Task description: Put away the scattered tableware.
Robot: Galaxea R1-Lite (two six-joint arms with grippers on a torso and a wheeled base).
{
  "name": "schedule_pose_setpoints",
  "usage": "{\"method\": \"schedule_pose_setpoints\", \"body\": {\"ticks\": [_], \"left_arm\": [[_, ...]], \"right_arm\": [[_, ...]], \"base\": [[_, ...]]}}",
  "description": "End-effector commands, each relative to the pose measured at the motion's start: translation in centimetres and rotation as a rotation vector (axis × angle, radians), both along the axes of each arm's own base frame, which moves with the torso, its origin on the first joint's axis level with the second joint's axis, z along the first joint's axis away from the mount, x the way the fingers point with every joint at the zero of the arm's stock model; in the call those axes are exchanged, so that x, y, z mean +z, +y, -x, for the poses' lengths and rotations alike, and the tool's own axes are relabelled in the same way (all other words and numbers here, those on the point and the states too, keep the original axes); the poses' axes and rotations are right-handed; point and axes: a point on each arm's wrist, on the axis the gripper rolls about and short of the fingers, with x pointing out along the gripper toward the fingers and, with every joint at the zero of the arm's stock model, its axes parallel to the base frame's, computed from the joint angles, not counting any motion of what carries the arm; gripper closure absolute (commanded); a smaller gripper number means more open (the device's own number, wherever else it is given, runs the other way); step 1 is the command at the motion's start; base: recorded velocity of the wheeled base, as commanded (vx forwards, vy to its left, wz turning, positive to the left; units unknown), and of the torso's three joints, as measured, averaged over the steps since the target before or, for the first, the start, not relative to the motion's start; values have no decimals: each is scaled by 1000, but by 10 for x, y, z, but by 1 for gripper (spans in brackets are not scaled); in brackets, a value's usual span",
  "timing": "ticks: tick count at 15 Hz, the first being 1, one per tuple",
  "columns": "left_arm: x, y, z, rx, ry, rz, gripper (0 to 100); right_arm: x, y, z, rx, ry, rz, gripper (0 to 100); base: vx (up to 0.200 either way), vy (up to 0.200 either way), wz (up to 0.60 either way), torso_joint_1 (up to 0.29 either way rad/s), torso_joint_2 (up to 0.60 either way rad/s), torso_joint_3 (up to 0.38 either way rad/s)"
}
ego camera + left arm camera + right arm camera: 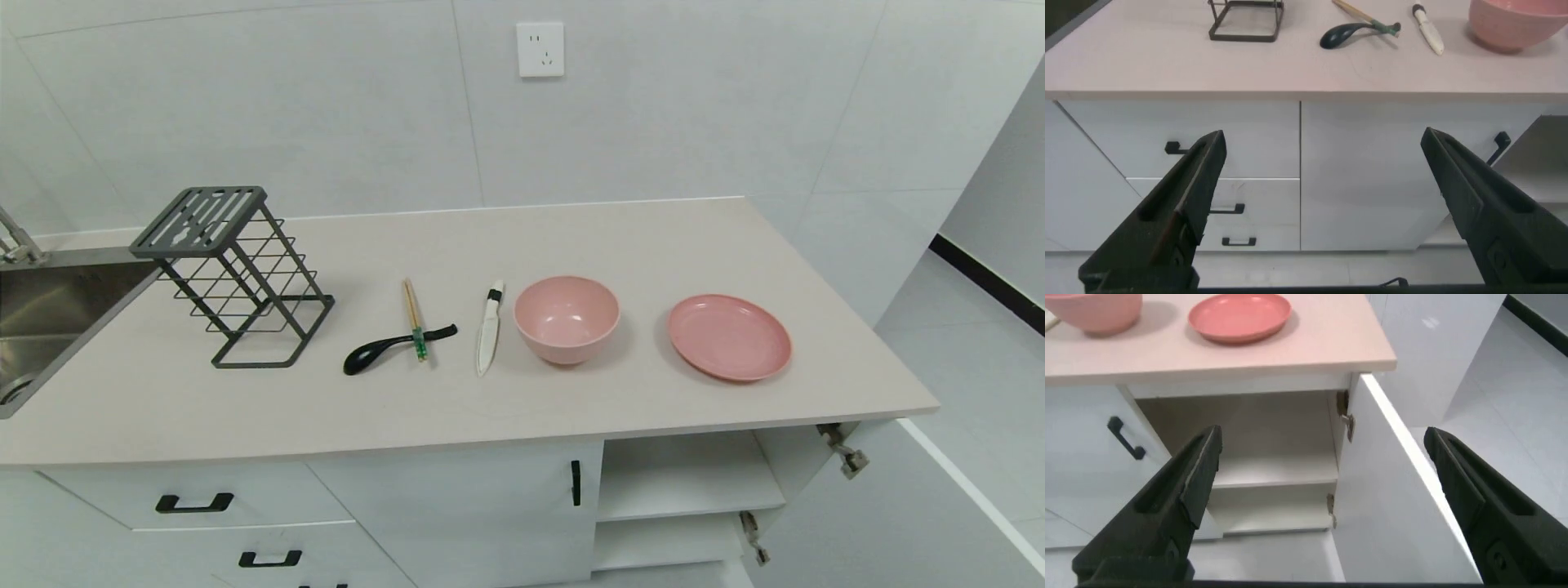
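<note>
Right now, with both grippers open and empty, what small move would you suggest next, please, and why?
Probably move the right gripper toward the pink plate. The gripper hangs open higher than the countertop, and the plate lies nearest it, at the right end, above the open cabinet.

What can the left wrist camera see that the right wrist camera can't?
Left wrist view, not the right one: the foot of the wire rack, the black spoon lying across the chopsticks, the white knife, the drawers, and the open left gripper.

Right wrist view, not the left one: the pink plate, the inside of the open cupboard, its door, and the open right gripper.

Both: the pink bowl and the counter.
</note>
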Motion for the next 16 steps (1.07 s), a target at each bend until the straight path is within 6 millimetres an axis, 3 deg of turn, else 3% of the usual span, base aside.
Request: {"method": "schedule_pose_setpoints", "body": {"ticks": [1,6,12,16], "left_arm": [[0,0,0,1,1,1,0],[0,0,0,1,1,1,0],[0,0,0,-1,1,0,0],[0,0,0,-2,3,-7,0]], "right_arm": [[0,0,0,2,0,1,0],[0,0,0,2,3,9,0],[0,0,0,8,-1,4,0],[16,0,1,19,-156,9,0]], "base": [[200,0,0,305,-579,-290],[0,0,0,262,-499,-244],[0,0,0,9,-10,-8],[0,0,0,0,0,0]]}}
